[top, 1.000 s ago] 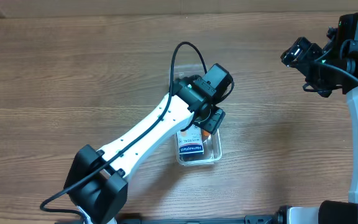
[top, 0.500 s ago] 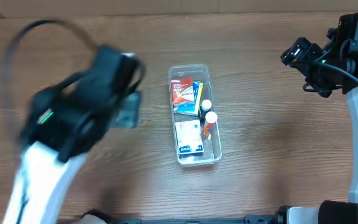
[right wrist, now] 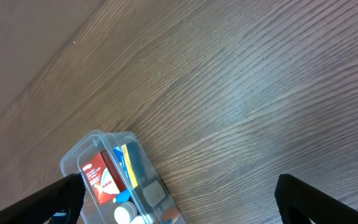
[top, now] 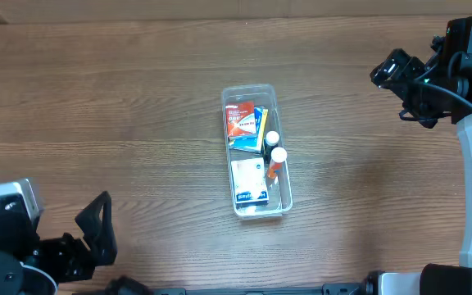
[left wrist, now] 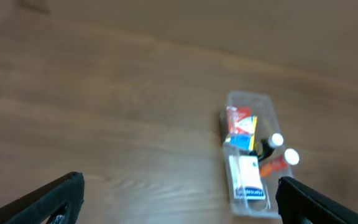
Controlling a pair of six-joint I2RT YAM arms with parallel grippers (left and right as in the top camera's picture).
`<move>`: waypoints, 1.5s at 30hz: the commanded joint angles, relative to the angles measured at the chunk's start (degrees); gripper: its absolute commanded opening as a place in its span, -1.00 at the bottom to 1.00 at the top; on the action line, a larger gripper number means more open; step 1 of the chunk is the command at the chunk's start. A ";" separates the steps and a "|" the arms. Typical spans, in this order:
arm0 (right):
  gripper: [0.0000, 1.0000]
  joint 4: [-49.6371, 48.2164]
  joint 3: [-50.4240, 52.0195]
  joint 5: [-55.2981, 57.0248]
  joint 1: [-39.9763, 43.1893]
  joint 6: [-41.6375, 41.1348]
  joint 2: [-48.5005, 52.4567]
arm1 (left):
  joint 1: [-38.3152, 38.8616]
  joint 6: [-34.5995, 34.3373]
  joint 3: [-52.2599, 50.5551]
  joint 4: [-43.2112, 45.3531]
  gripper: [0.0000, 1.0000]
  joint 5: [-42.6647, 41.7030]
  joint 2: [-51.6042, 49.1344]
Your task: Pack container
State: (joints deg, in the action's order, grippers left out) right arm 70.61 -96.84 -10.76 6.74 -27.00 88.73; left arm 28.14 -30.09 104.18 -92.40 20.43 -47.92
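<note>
Overhead view: I see the container [top: 249, 88] lying in the middle of the counter [top: 121, 123]. Its long side runs from 12 o'clock to 6 o'clock. Inside it, a red box [top: 238, 120] sits at the 12 o'clock end. A blue and yellow box [top: 259, 123] touches the red one on its 3 o'clock side. A white box [top: 248, 182] fills the 6 o'clock end. Two little bottles [top: 272, 138] with white caps lie along the 3 o'clock wall, and one has an orange body.

My left claw [top: 97, 233] is well apart from the container, at 8 o'clock from it, near the counter's edge. In the left wrist view its two fingers [left wrist: 55, 199] are spread wide and hold nothing.

My right claw [top: 393, 72] is at 2 o'clock from the container, also well apart. In the right wrist view its fingers are spread wide too and hold nothing. The container peeks in at 7 o'clock of that picture.
</note>
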 commanded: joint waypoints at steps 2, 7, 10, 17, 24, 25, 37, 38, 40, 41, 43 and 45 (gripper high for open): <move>1.00 -0.22 -0.52 -0.46 0.09 0.02 -0.11 | 0.39 -1.84 -1.22 -4.35 1.00 1.18 0.83; 1.00 -0.22 -0.52 -0.46 0.09 0.00 -0.11 | 0.39 0.31 -4.55 -1.90 1.00 2.67 0.83; 1.00 -0.22 -0.52 -0.46 0.09 0.00 -0.11 | 0.39 2.71 -10.97 5.09 1.00 2.38 0.85; 1.00 -0.22 -0.52 -0.46 0.09 0.00 -0.11 | -9.70 26.29 -38.77 41.09 1.00 -18.58 4.37; 1.00 -0.22 -0.52 -0.46 0.09 0.02 -0.11 | -23.28 26.25 -63.45 62.42 0.99 -32.37 12.39; 1.00 -0.22 -0.52 -0.46 0.09 0.02 -0.11 | -23.58 26.27 -66.27 63.91 1.00 -32.35 14.19; 1.00 -0.22 -0.52 -0.46 0.09 0.00 -0.11 | -23.69 26.25 -88.26 66.84 1.00 -32.81 39.65; 1.00 -0.22 -0.52 -0.46 0.09 0.00 -0.11 | -23.69 26.25 -89.20 66.88 1.00 -32.85 40.52; 1.00 -0.22 -0.52 -0.46 0.09 0.00 -0.11 | -23.69 26.23 -90.97 66.90 1.00 -32.98 41.88; 1.00 -0.22 -0.52 -0.46 0.09 0.02 -0.11 | -23.69 26.21 -91.73 66.95 1.00 -33.09 42.56; 1.00 -0.22 -0.52 -0.46 0.09 0.00 -0.11 | -23.67 26.25 -93.11 66.97 1.00 -33.42 44.09; 1.00 -0.22 -0.52 -0.46 0.09 0.02 -0.11 | -23.67 26.23 -94.49 67.01 1.00 -33.57 45.77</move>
State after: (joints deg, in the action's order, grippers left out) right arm 70.59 -96.84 -10.76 6.76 -26.98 88.73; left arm 4.82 -5.32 12.03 -25.71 -11.81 -5.32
